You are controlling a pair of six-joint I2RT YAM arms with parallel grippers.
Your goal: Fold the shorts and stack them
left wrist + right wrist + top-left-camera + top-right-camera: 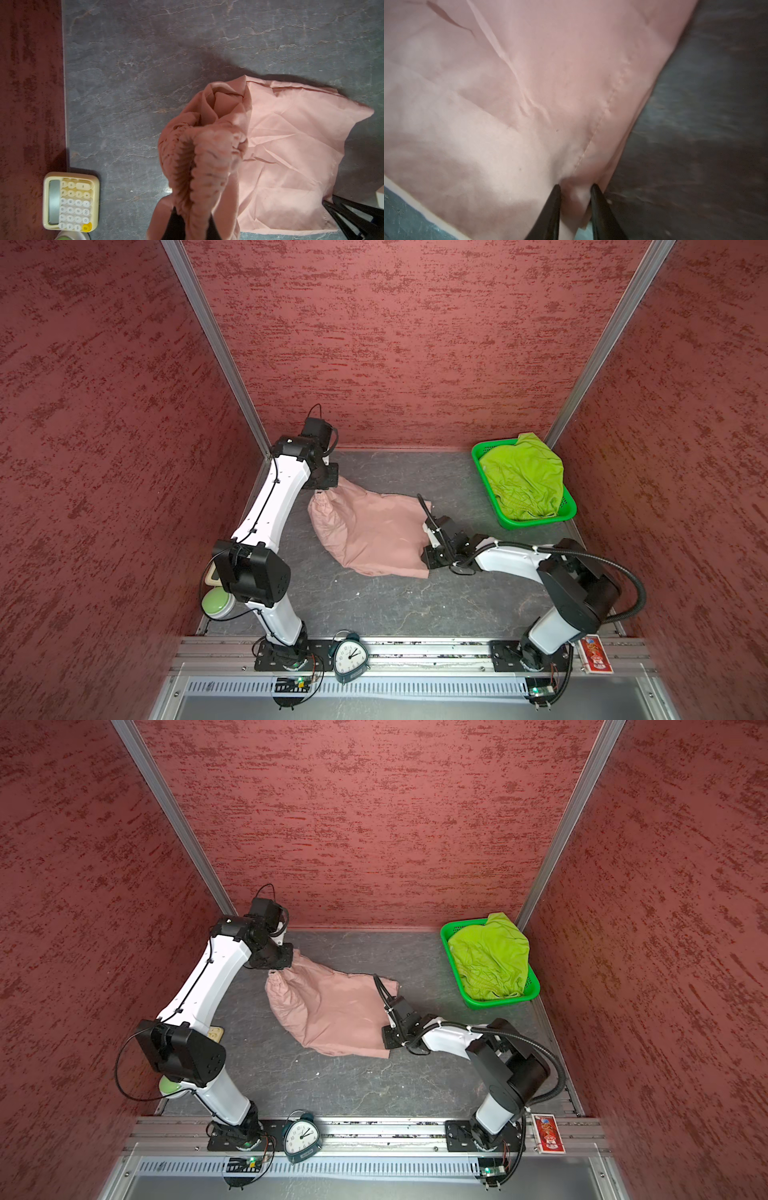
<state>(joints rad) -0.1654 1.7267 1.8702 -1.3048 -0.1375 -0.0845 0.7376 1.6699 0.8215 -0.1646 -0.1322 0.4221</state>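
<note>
Pink shorts [370, 531]: in the middle of the table [374, 605], mostly flat, with the gathered waistband end lifted at the far left.
Long axis: runs from the raised waistband, far and left, to the leg hem, nearer and right; the 2 arms hold opposite ends of it.
Left gripper [192, 225]: jaws together, clamped on the bunched elastic waistband, which hangs high above the table.
Right gripper [575, 189]: jaws drawn in on a small pucker of cloth at the stitched hem; creases converge on the tips, so it looks like a grip.
Direction from jaws: the body of the shorts lies between the 2 grippers, beyond each one's tips.
Next move, as I judge it: carry 1 end along that axis onto the other; neither arm is nearer the middle.
Green shorts [521, 477]: crumpled in the basket [536, 524] at the far right, well apart, not yet folded.
Calculator [70, 201]: at the table's left edge, away from the cloth.
</note>
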